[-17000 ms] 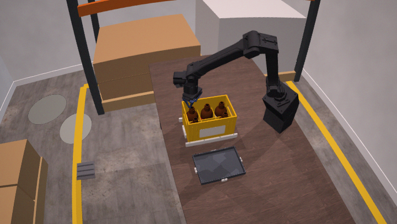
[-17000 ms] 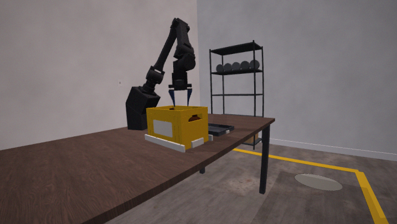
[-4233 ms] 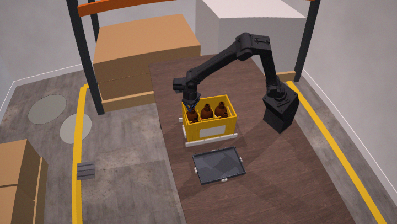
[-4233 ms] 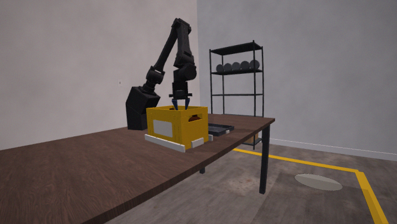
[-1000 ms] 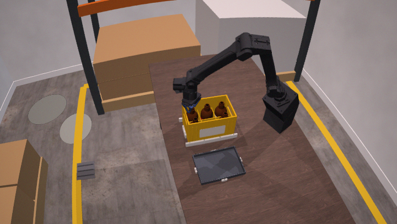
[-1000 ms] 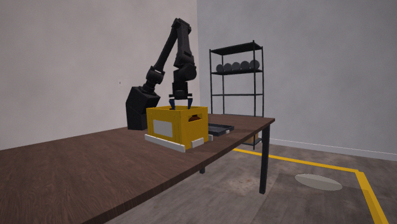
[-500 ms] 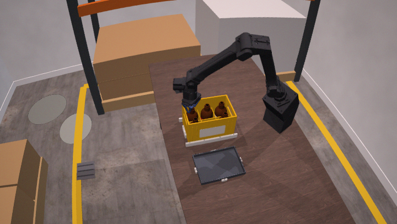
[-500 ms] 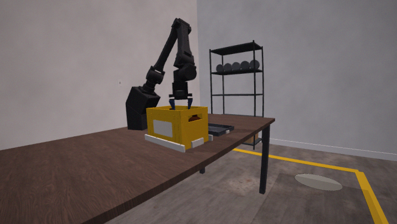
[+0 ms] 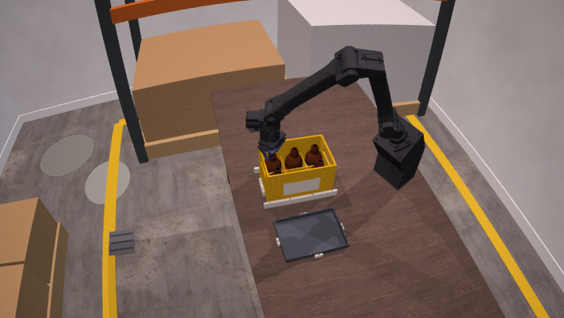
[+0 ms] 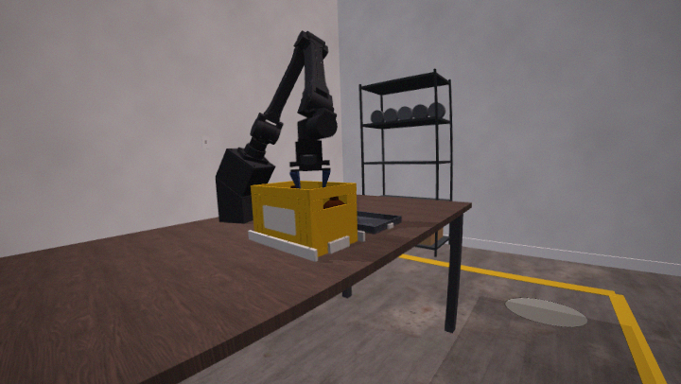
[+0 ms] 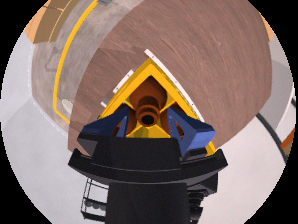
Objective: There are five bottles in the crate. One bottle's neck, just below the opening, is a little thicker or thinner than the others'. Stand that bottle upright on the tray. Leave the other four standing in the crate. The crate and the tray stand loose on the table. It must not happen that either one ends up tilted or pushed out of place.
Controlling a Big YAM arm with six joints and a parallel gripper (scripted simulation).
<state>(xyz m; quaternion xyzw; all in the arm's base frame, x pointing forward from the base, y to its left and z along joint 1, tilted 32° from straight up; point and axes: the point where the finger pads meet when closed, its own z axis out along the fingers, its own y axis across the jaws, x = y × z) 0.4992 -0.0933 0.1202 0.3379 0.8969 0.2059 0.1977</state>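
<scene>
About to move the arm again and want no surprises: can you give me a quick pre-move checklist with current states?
1. Gripper open, holding nothing: ok.
2. Fingers either side of a bottle neck in the crate's corner cell: ok.
3. This bottle is the odd-necked one: cannot tell.
4. Tray holds nothing, in front of the crate: ok.
5. Five bottles standing in the crate: cannot tell; gripper hides part.

Five bottles stand in the crate, tray before it on the table.
</scene>
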